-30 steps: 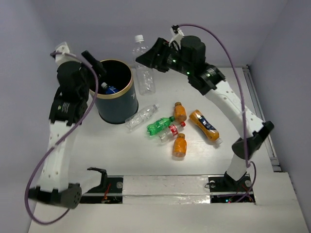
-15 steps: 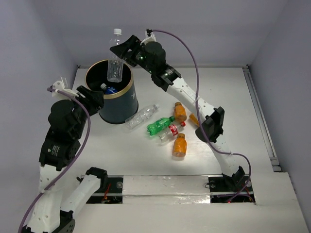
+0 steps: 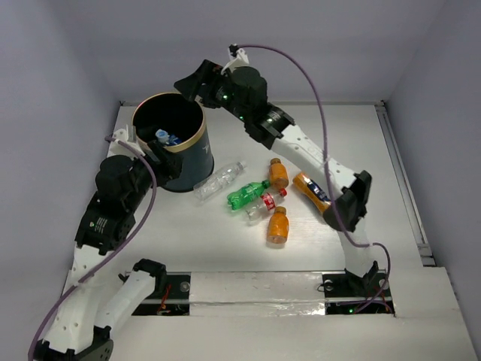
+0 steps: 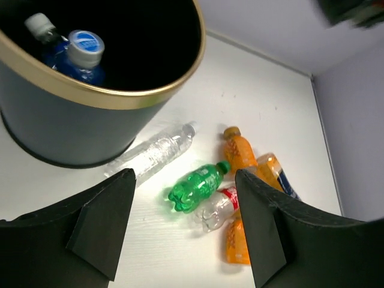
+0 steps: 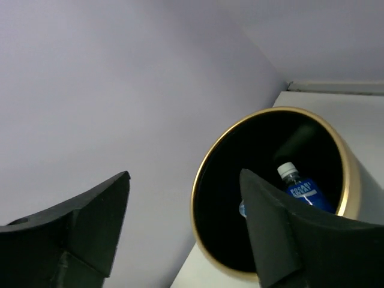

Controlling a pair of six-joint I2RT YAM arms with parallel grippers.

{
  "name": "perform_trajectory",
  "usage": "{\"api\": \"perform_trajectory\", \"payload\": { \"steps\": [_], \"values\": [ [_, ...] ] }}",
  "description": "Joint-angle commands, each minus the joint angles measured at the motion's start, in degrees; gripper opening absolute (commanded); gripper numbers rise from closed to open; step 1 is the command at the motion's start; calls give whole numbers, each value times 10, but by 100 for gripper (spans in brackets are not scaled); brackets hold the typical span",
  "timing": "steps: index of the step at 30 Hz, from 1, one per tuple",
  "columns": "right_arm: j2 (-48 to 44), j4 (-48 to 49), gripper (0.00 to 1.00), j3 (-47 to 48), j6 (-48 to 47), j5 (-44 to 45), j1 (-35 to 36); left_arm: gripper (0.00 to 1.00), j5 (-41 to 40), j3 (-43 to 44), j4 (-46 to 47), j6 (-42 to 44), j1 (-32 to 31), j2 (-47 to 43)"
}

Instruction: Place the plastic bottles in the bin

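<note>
Left gripper [image 4: 184, 177] first: jaws spread wide, nothing in them. Looking through the gap, the green bottle [image 4: 195, 187] lies on the table [image 4: 252, 102] just past the tips, roughly centred between them. Right beside it, toward the right finger, is the red-label bottle [image 4: 219, 207]. An orange bottle [image 4: 237, 243] lies just inside that same finger. Toward the left finger the clear bottle [image 4: 153, 153] lies on its side, one end just beside the foot of the bin [image 4: 60, 126]; I can't tell if they touch. Farther out past the right fingertip are a second orange bottle [image 4: 239, 150] and, next to it, an orange one with a blue label [image 4: 277, 174]. The bin itself stands upright beyond the left fingertip, with a blue-label bottle [image 4: 84, 51] and another white cap [image 4: 39, 24] showing inside.

Right gripper [image 5: 185, 174]: jaws also spread, also empty, held up off the table. The bin's gold rim [image 5: 204, 180] starts in the gap and runs out past the right finger, mouth open toward the camera, blue-label bottle visible inside. Past the left finger there's only wall [image 5: 90, 90].

From overhead, the left gripper sits beside the bin's near side, and the right gripper hangs just off its far rim.
</note>
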Motion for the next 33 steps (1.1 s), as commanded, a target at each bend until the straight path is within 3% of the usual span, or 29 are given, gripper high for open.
{"api": "perform_trajectory", "payload": {
  "steps": [1, 2, 4, 5, 6, 8, 9, 10, 13, 14, 17, 18, 20, 22, 25, 26, 27, 29, 33],
  "values": [
    [-119, 52, 77, -81, -72, 42, 2, 64, 52, -19, 61, 37, -16, 20],
    [-176, 60, 57, -163, -76, 46, 2, 64, 60, -24, 70, 44, -16, 29],
    [-236, 75, 31, -254, -80, 48, -12, 63, 78, -27, 76, 72, -43, 66],
    [-295, 72, 9, -340, -78, 44, -19, 61, 74, -26, 76, 82, -57, 81],
    [-325, 65, 3, -381, -77, 36, -27, 53, 64, -24, 76, 90, -94, 96],
    [-409, 28, 0, -459, -81, 44, -45, 48, 25, -23, 80, 113, -125, 138],
    [-436, 12, 0, -527, -90, 63, -51, 36, 20, -23, 82, 119, -136, 154],
    [-462, -19, 0, -560, -91, 70, -65, 33, 0, -21, 86, 125, -151, 183],
    [-561, -69, 0, -678, -89, 49, -104, 33, -11, -7, 100, 150, -165, 242],
    [-584, -83, 0, -706, -87, 41, -132, 35, -16, 6, 103, 159, -178, 256],
    [-665, -135, 0, -781, -86, 24, -170, 57, -51, 32, 98, 193, -190, 322],
    [-680, -147, 0, -791, -85, 22, -170, 67, -59, 38, 95, 199, -190, 339],
    [-715, -175, 0, -816, -82, 20, -170, 76, -79, 54, 92, 211, -190, 384],
    [-730, -193, 3, -831, -73, 24, -170, 84, -92, 64, 93, 219, -190, 427],
    [-753, -199, 42, -861, -58, 17, -175, 87, -103, 89, 100, 230, -190, 487],
    [-766, -198, 61, -869, -54, 14, -175, 88, -102, 102, 102, 238, -190, 501],
    [-773, -198, 68, -882, -47, 12, -175, 88, -101, 108, 103, 243, -190, 515],
    [-783, -200, 78, -891, -44, 11, -175, 88, -107, 123, 104, 252, -190, 553],
    [-789, -222, 86, -896, -53, 20, -185, 89, -102, 146, 103, 258, -177, 604]
  ]
}}
